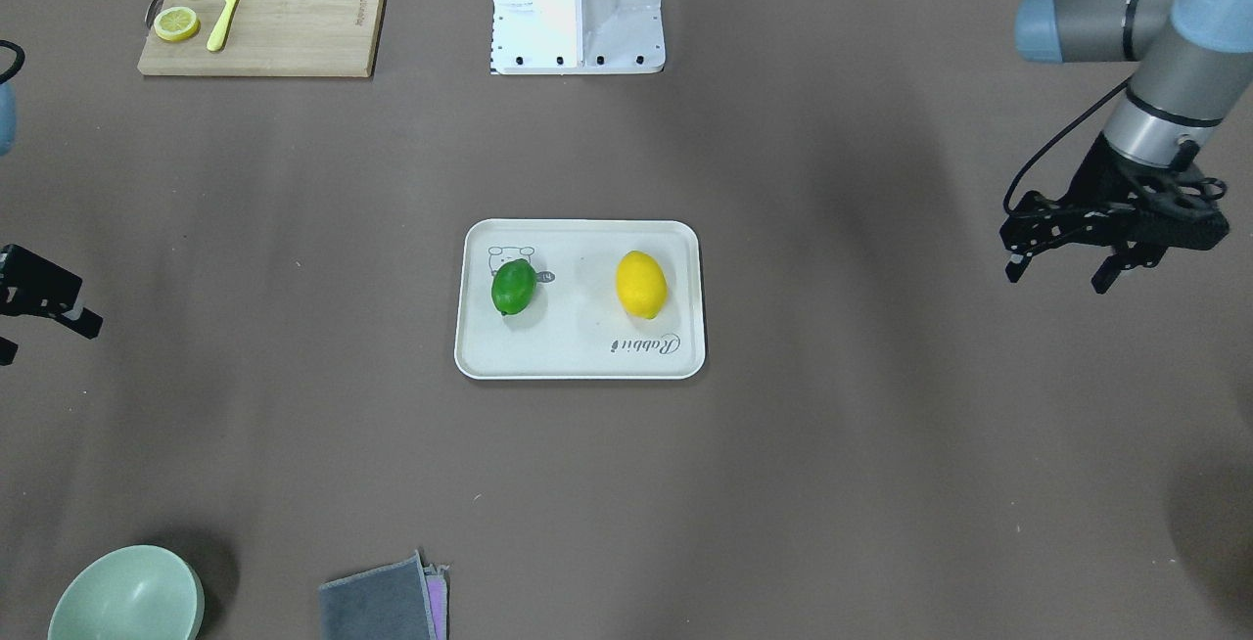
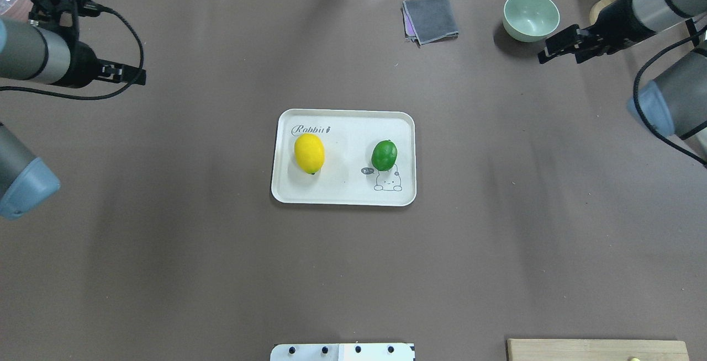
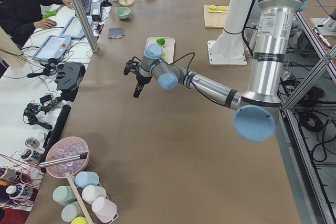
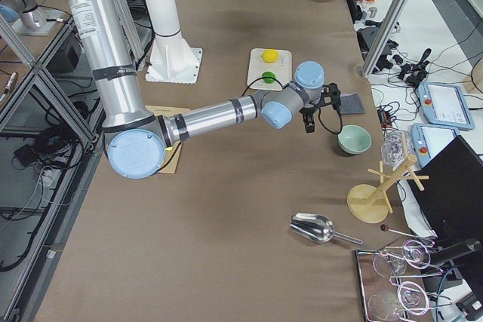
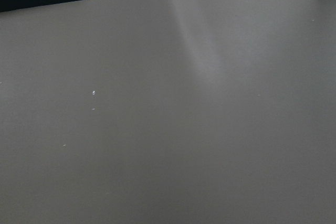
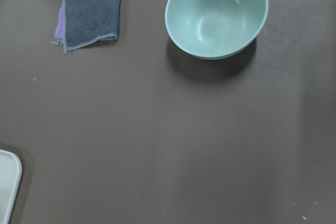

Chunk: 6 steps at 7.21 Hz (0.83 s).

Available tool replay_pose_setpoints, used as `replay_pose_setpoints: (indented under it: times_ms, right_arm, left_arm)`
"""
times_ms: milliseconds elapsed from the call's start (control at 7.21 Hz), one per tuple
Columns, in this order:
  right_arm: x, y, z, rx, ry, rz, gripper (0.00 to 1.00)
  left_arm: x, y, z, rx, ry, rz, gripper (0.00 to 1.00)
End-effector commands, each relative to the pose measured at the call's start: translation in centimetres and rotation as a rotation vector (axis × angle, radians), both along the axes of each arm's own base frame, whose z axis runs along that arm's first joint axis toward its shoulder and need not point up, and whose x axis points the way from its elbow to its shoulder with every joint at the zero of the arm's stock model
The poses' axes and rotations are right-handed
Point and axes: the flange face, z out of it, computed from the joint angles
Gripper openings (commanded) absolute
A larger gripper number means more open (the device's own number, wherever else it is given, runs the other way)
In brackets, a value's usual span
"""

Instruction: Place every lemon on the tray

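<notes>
The off-white tray (image 1: 582,356) lies at the table's middle, also in the overhead view (image 2: 342,123). The yellow lemon (image 1: 641,284) (image 2: 309,153) and the green lemon (image 1: 514,287) (image 2: 384,155) both rest on it, apart from each other. My left gripper (image 1: 1057,273) (image 2: 130,74) hangs open and empty far off to the tray's side. My right gripper (image 1: 44,332) (image 2: 560,52) is open and empty at the opposite side, near the bowl. The right wrist view shows only a corner of the tray (image 6: 8,182).
A bamboo cutting board (image 1: 284,14) with lemon slices (image 1: 176,23) and a yellow knife (image 1: 228,9) lies near the robot base (image 1: 578,4). A pale green bowl (image 1: 127,596) (image 6: 215,14) and a folded grey cloth (image 1: 382,601) (image 6: 89,11) sit at the far edge.
</notes>
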Motion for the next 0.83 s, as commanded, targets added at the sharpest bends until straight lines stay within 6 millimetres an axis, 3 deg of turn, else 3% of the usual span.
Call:
replay_pose_setpoints:
  times_ms: [0, 139, 277, 555, 693]
  right_arm:
    - [4.5, 4.3, 6.6, -0.004, 0.057, -0.020, 1.00]
    - [7.6, 5.4, 8.8, -0.021, 0.091, -0.005, 1.00]
    - [11.3, 6.6, 11.5, -0.004, 0.142, -0.024, 1.00]
    - [18.2, 7.5, 14.1, -0.020, 0.259, -0.075, 1.00]
    - [20.4, 8.2, 13.4, -0.076, 0.322, -0.076, 1.00]
  left_arm:
    - [-10.2, 1.8, 6.7, 0.003, -0.070, 0.027, 0.98]
    - [-13.7, 2.6, 9.7, 0.007, -0.122, 0.034, 0.98]
    - [-16.4, 2.9, 10.5, 0.003, -0.130, 0.003, 0.98]
    - [-17.2, 3.4, 11.9, -0.042, -0.049, 0.030, 0.98]
    - [-17.8, 3.4, 12.0, -0.053, -0.045, 0.023, 0.98]
